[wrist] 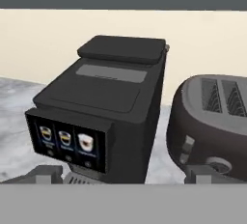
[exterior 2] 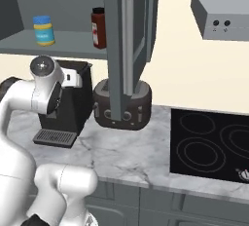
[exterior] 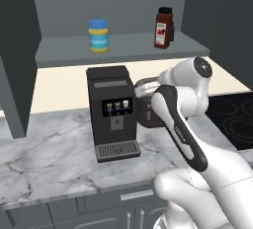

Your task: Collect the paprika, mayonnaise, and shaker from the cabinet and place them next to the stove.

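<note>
One mayonnaise [exterior: 98, 35] jar and one paprika [exterior: 163, 27] bottle stand well apart on the open cabinet [exterior: 113, 50] shelf. Below, on the table [exterior: 54, 154], sit one coffee machine [exterior: 111, 112] and one toaster [exterior 2: 121, 104], with the stove [exterior 2: 209, 144] at the right. The gripper [wrist: 125, 174] hangs empty, jaws spread wide, in front of the coffee machine.

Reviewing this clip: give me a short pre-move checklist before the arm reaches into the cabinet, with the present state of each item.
1. Dark grey wall cabinet door open: ok.
2. Tall dark-red paprika bottle with black cap upright on the shelf: ok.
3. Short blue-lidded mayonnaise jar upright on the shelf, apart from the bottle: ok.
4. Small dark shaker located: cannot tell; a dark shape sits behind the bottle.
5. Hand open and holding nothing: ok.
6. Glossy black cooktop has bare marble counter beside it: ok.
</note>
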Robot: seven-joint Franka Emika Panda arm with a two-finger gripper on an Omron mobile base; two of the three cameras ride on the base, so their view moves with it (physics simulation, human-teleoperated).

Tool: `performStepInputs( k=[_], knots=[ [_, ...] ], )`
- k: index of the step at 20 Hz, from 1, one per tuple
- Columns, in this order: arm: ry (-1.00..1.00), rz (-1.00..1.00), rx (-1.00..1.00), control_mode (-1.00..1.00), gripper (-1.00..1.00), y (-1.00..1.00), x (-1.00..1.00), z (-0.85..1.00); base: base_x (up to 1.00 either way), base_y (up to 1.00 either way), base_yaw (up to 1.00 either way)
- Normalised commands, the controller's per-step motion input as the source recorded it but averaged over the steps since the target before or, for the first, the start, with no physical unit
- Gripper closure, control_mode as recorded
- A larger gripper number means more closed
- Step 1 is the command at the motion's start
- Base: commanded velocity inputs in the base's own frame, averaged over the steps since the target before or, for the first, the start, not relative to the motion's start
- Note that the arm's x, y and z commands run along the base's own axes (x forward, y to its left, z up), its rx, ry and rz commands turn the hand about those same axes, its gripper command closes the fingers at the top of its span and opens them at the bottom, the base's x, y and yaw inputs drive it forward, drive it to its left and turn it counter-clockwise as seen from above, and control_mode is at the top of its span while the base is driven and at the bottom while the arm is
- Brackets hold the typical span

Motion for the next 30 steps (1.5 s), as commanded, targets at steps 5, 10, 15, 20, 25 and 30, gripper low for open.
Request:
performStepInputs(
  k=[5, 10, 15, 20, 25, 30],
  knots=[
    [-0.12, 0.08, 0.11, -1.0, -1.0, 0.94, 0.1, 0.62, 0.0, 0.0, 0.0],
    [-0.1, 0.0, 0.04, -1.0, -1.0, 0.58, 0.0, 0.88, 0.0, 0.0, 0.0],
    [-0.09, 0.0, 0.01, -1.0, -1.0, 0.36, 0.0, 0.81, 0.0, 0.0, 0.0],
    [-0.06, 0.0, 0.0, -1.0, -1.0, 0.16, 0.05, 0.76, 0.0, 0.0, 0.0],
    [-0.12, 0.0, 0.0, -1.0, -1.0, 0.0, 0.13, 0.5, 0.0, 0.0, 0.0],
    [-0.07, 0.0, 0.0, -1.0, -1.0, 0.0, 0.0, 0.05, 0.0, 0.0, 0.0]
  ],
)
